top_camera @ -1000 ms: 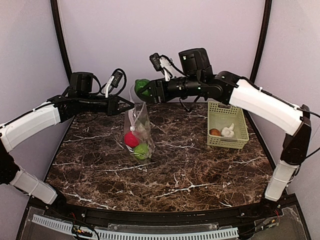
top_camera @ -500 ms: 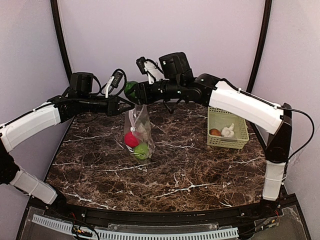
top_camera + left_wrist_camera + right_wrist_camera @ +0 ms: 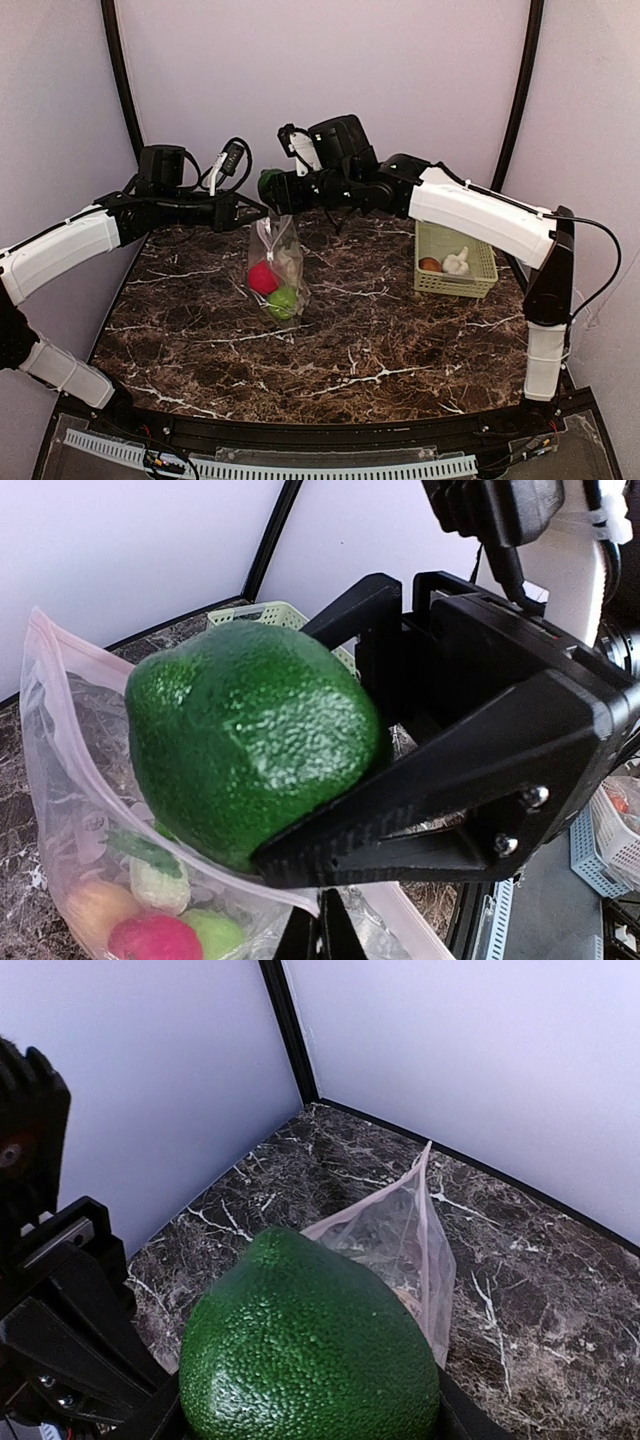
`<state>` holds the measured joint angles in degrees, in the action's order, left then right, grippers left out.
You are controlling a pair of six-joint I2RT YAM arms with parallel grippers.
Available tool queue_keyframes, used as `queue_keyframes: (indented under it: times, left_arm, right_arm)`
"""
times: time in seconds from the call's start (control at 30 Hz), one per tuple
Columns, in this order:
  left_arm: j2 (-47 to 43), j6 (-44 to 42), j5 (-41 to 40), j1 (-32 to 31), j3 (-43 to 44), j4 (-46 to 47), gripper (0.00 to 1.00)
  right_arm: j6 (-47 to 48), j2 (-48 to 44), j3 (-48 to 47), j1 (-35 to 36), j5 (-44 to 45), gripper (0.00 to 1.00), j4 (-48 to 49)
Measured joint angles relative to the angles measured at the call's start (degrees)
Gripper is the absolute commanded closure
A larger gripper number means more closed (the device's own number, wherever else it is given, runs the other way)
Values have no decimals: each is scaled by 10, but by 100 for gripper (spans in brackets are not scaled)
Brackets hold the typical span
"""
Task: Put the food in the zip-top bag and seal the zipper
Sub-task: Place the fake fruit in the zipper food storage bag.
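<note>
Zip-top bag [image 3: 277,262] is hanging upright at the back-left of the worktop [image 3: 400,340], mouth gaping, its top rim clenched by the left end effector [image 3: 250,212]. Red apple [image 3: 262,279] and green apple [image 3: 283,302] are already lying inside, plus something pale. Right end effector [image 3: 272,186] is gripping the dark green piece [image 3: 250,740] just above the mouth, not released yet. Garlic [image 3: 456,263] and brown piece [image 3: 430,265] are waiting in the basket [image 3: 455,285]. Zipper [image 3: 75,760] is standing unsealed. Judging roughly half done: 3 pieces plus sealing left. Versus 1 second back, the right arm is sitting further left and lower, the piece now over the bag; bag and left arm unchanged.
</note>
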<state>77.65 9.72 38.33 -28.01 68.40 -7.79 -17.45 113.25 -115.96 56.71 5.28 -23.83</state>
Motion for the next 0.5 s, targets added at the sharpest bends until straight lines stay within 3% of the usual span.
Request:
queue_keyframes:
  times: [0.27,0.5]
  left_arm:
    - [-5,0,-7,0,-2,1,99]
    - [-9,0,-10,0,-7,5,99]
  right_arm:
    - [-7,3,-1,0,23,41,-36]
    - [-7,14,-21,0,21,31,-64]
